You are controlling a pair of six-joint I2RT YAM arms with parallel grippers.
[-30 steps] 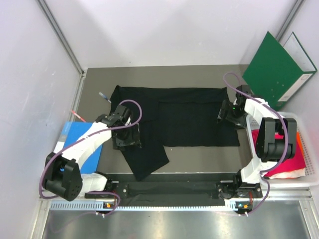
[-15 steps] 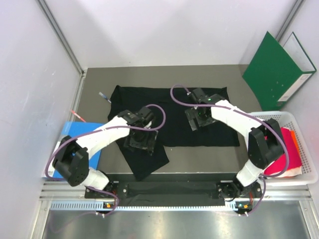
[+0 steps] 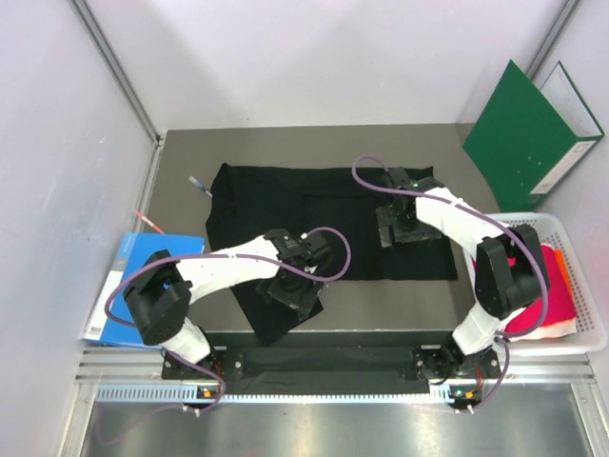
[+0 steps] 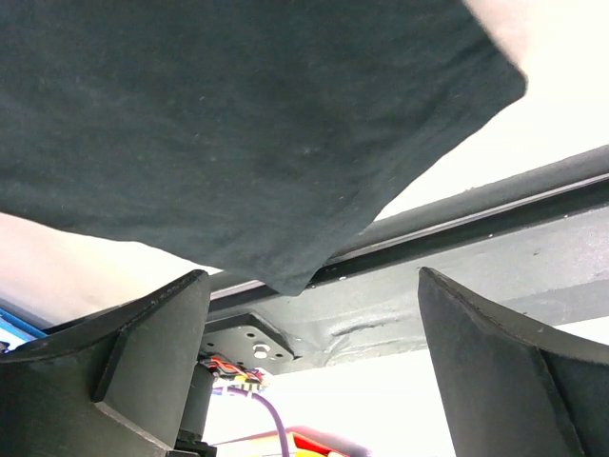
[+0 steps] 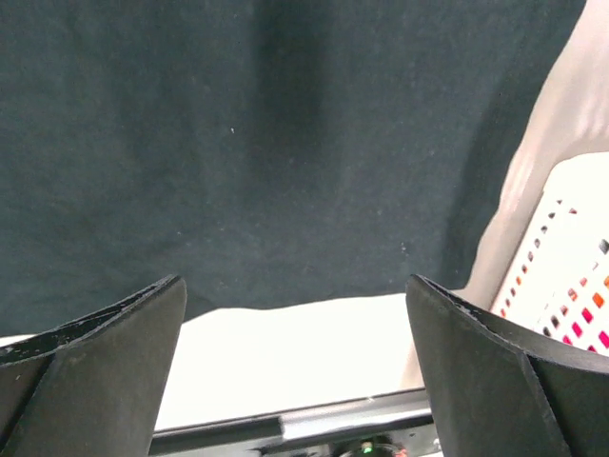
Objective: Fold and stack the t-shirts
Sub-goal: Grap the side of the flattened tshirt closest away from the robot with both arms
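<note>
The black t-shirt (image 3: pixel 324 205) lies spread across the table, with a flap hanging toward the near edge at its left. My left gripper (image 3: pixel 297 288) is open and empty over that flap. In the left wrist view the shirt's corner (image 4: pixel 285 276) ends between the open fingers (image 4: pixel 143 352). My right gripper (image 3: pixel 402 231) is open and empty over the shirt's right half. The right wrist view shows the black cloth (image 5: pixel 285 143) and its near hem just ahead of the fingers (image 5: pixel 495 362). The magenta-red t-shirt (image 3: pixel 561 309) lies in the white basket (image 3: pixel 571 221), with a bit of orange cloth beside it.
A green folder (image 3: pixel 528 133) leans at the back right. A blue folder (image 3: pixel 128 286) lies at the left edge. Two small pens (image 3: pixel 198 181) lie left of the shirt. A black rail (image 3: pixel 324 360) runs along the near edge. The basket also shows in the right wrist view (image 5: pixel 571 257).
My left gripper has moved right and nearer, along the shirt's lower flap. My right gripper swung from the shirt's right edge toward the middle, then back right a little. Both stay open.
</note>
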